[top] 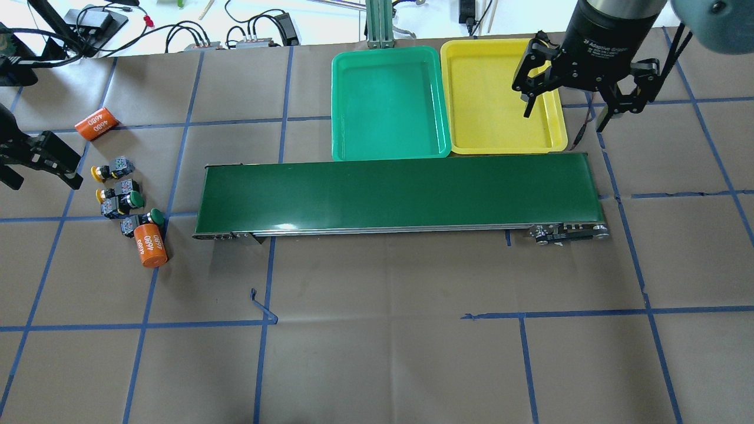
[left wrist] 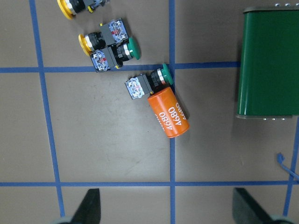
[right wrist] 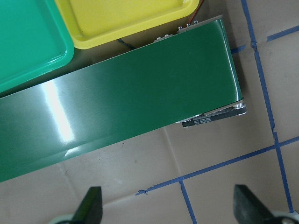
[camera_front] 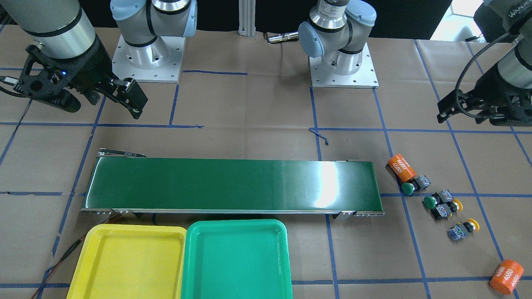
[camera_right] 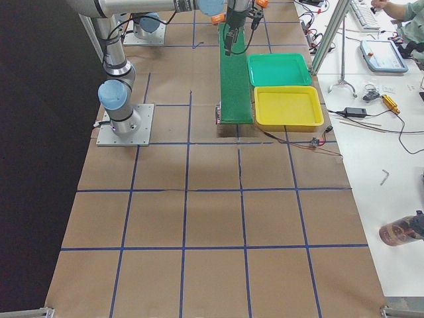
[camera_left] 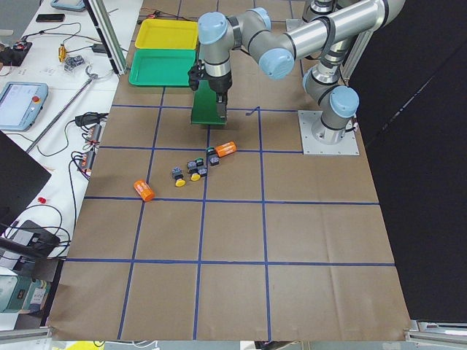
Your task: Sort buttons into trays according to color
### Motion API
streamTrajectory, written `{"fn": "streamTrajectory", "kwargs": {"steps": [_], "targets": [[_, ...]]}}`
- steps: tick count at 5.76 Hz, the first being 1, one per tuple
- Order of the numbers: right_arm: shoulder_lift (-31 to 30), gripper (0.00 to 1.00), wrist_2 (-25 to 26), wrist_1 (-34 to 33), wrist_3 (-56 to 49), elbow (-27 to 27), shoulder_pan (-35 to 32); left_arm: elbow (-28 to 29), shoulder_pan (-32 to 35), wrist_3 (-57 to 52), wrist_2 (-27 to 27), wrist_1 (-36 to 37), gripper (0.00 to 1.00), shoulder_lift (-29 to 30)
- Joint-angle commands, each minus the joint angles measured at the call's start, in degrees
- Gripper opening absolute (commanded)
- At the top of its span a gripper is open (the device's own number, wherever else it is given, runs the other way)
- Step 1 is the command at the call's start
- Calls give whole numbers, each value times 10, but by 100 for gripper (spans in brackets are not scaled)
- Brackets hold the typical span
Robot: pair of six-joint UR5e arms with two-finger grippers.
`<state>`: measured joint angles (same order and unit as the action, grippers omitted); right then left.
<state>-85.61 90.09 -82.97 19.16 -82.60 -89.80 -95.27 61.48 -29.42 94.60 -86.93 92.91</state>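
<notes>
Overhead exterior view: all four buttons lie on the brown paper at the left of the frame, well apart from both trays. From top to bottom they are the first yellow button [top: 111, 169], the second yellow button [top: 115, 190], the upper green button [top: 122, 204] and the lower green button [top: 141, 222]. The second yellow and upper green lie side by side and touch, with their caps pointing opposite ways. The lower green touches an orange cylinder [top: 150, 246] below it. Another cylinder [top: 96, 123] sits further up.

The green tray [top: 386, 100] and yellow tray [top: 489, 100] sit edge to edge at top centre, just above the belt [top: 400, 197].

The right gripper [top: 564, 118] hangs at the upper right over the yellow tray's right rim, fingers spread and holding nothing.

In the left wrist view the left gripper [left wrist: 169, 205] is released, with its fingertips wide apart at the bottom of the frame. The buttons are in the upper left.
</notes>
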Motion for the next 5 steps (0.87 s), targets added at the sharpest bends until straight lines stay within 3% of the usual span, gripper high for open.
{"fn": "streamTrajectory", "kwargs": {"steps": [1, 4, 5], "targets": [[-1, 100, -1, 0, 0, -4, 1, -27, -7, -9, -2, 18, 98, 34], [-1, 100, -2, 0, 0, -4, 1, -173, -10, 21, -7, 263, 92, 81], [-1, 100, -1, 0, -1, -5, 1, -203, -7, 49, -7, 312, 87, 103]]}}
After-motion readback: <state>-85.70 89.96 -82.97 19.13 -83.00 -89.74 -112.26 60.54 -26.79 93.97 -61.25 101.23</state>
